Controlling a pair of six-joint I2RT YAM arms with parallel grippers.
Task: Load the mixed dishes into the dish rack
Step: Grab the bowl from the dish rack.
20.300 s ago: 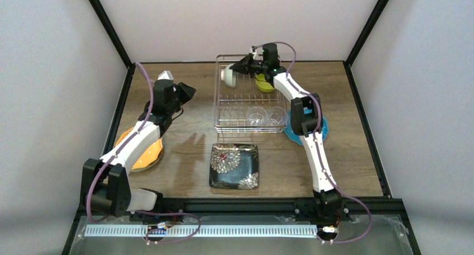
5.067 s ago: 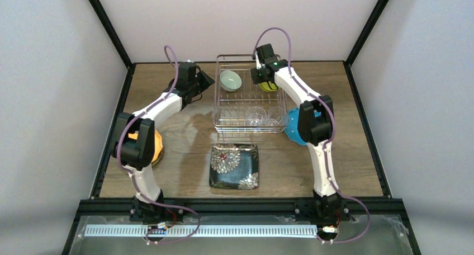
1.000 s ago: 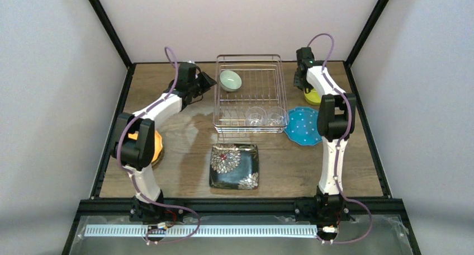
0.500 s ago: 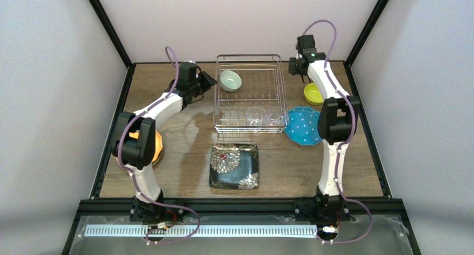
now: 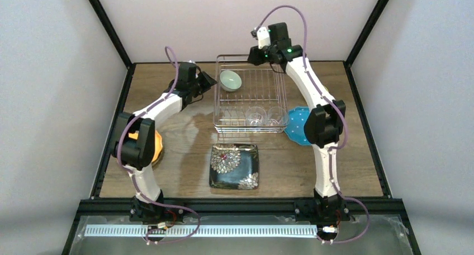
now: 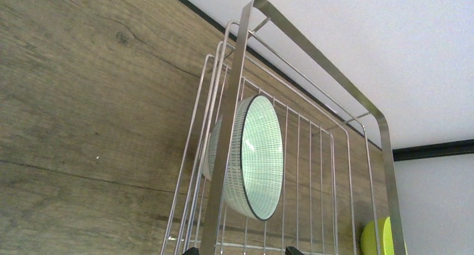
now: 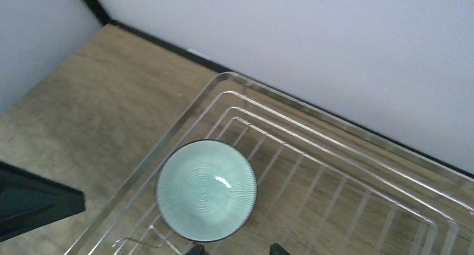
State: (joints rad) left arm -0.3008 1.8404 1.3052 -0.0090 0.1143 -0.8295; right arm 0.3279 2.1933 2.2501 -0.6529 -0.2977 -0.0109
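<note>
Seeing the dish rack [image 5: 217, 95] standing at the far middle of the bench [image 5: 184, 126]. Finding the mint bowl [image 5: 230, 80] lying in its far left corner, just beside the left wall, and two clear glass cups [image 5: 256, 117] standing side by side along its near edge. Spotting the black square floral plate [image 5: 234, 165] lying flat on the bench just in front of the rack, apart from it. Making out the blue dotted plate [image 5: 295, 126] lying by the rack's near right corner, partly hidden behind the right arm [image 5: 316, 93], and the orange plate [image 5: 158, 149] peeking out behind the left arm [image 5: 162, 107] near the bench's left edge. Catching a sliver of the yellow-green bowl [image 6: 375, 239] past the rack's opposite wall in the left wrist view. Watching the left claw [image 5: 208, 80] hovering just outside the rack's left wall, level with the mint bowl, jaws standing wide apart and gripping nothing. Noting the right claw [image 5: 252, 55] hanging above the rack's far edge, pointing toward the mint bowl, jaws standing apart and carrying nothing.
</note>
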